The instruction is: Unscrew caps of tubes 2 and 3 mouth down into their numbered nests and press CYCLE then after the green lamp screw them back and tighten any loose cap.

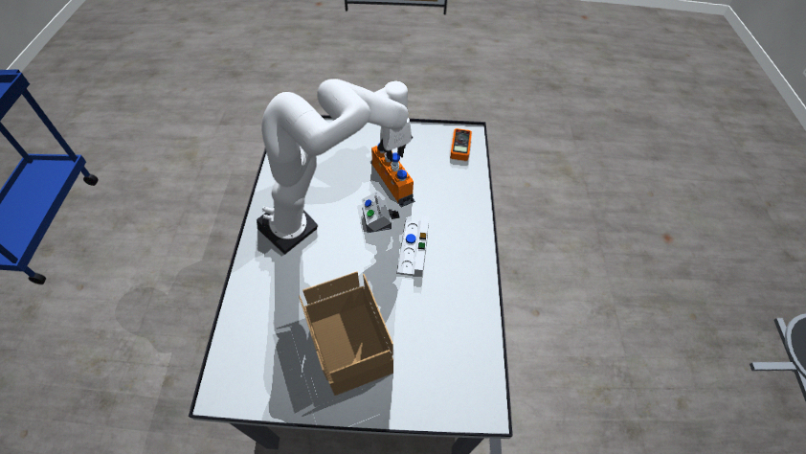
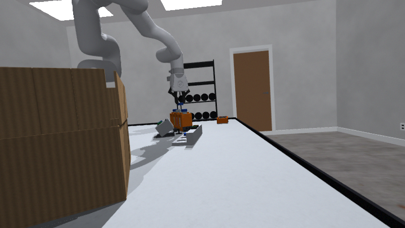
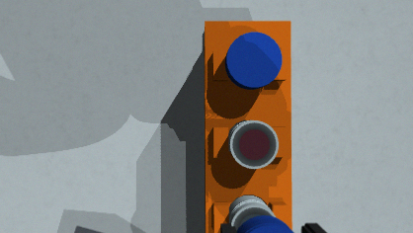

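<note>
Now unscrewing the second middle cap.
The fingers (image 1: 394, 154) are clamped on a blue cap (image 3: 262, 226) lifted above its tube in the orange decapping station (image 3: 217, 39), beside the open tube (image 3: 253, 144). One cap (image 1: 410, 238) sits in the cap tray (image 1: 403, 264). Next, I judge: keep lifting straight up, then carry it to its numbered nest, which I cannot tell. The key housing (image 1: 376, 220) crowds the path; the bench (image 1: 451, 309) offers room to the right of it.

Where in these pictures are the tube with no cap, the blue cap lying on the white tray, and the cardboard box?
Uncapped tube (image 3: 254, 144), wrist view, on its dark open mouth.
Blue cap in the cap tray (image 1: 410, 238), top view, on its top face.
Cardboard box (image 1: 361, 369), top view, on its outer side wall.
</note>
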